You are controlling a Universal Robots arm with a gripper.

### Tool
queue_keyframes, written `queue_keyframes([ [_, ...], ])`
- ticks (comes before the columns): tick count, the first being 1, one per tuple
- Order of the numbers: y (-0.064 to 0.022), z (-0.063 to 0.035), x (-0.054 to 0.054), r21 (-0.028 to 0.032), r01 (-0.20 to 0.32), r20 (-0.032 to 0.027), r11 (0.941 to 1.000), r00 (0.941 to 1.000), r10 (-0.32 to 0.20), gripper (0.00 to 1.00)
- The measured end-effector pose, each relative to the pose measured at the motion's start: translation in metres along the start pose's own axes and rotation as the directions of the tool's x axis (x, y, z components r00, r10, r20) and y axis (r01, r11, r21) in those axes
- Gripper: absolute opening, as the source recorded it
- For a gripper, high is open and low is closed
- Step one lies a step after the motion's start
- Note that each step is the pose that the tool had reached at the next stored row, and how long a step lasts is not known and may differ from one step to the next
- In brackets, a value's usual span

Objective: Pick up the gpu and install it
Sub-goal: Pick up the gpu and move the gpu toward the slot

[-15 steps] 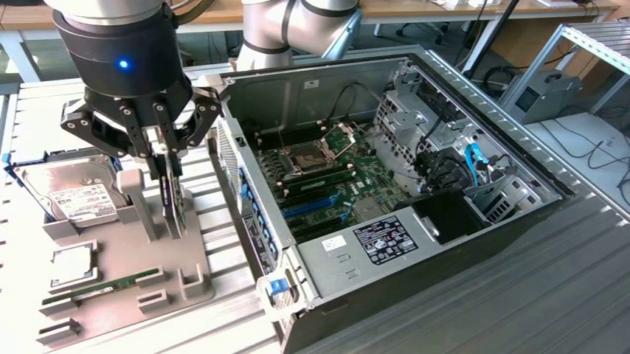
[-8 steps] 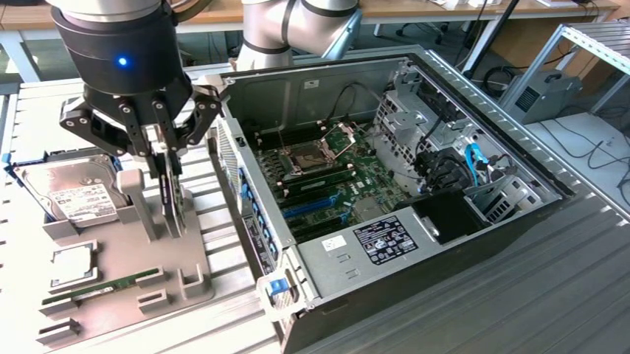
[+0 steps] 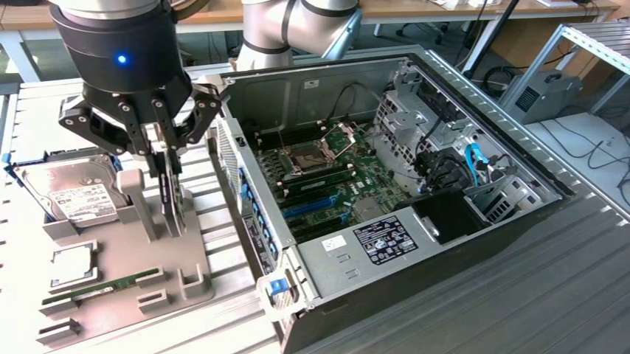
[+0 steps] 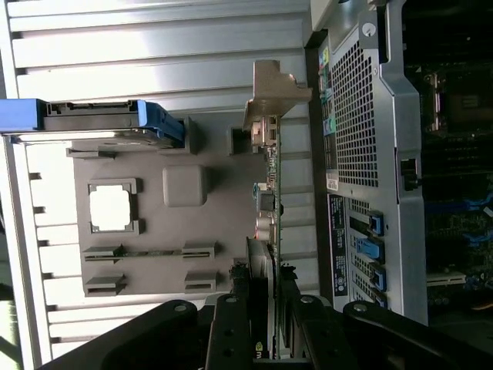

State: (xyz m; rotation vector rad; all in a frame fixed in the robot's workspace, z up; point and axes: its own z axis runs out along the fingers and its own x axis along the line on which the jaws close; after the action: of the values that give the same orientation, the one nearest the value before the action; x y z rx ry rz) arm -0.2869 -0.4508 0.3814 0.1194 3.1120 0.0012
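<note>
in the wrist view, the gripper point(image 4: 264, 308) is closest to the camera. its two dark fingers point(image 4: 231, 331) sit one on each face of the gpu point(image 4: 266, 216) and are closed against it, so the gripper is clenched on the card. the gpu is seen edge-on here, as a thin line going away from the fingers. it ends at its silver bracket point(image 4: 273, 92), which the exterior view hides behind the gripper.

in the exterior view, the gripper point(image 3: 165, 162) comes from above and holds the top edge of the gpu point(image 3: 173, 206). the card stands upright on its long edge in a slot of the grey holder point(image 3: 128, 258), and its lower edge is seated there.

the exterior view also shows the other parts on the holder. a hard drive point(image 3: 74, 193) with a white label is toward the exterior view's left, and a green memory stick point(image 3: 103, 286) lies nearer the front edge.

beyond the holder, on the exterior view's right, lies the open computer case point(image 3: 325, 88) with blue slots point(image 3: 315, 205) on its board. in the wrist view the case's perforated rear panel point(image 4: 362, 154) runs just beside the card.
</note>
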Motion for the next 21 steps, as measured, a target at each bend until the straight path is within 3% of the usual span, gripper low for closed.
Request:
queue_keyframes([
  [21,0.0,-0.0067,-0.0002,0.0,0.0,0.0,1.0,1.0,0.0,0.26],
])
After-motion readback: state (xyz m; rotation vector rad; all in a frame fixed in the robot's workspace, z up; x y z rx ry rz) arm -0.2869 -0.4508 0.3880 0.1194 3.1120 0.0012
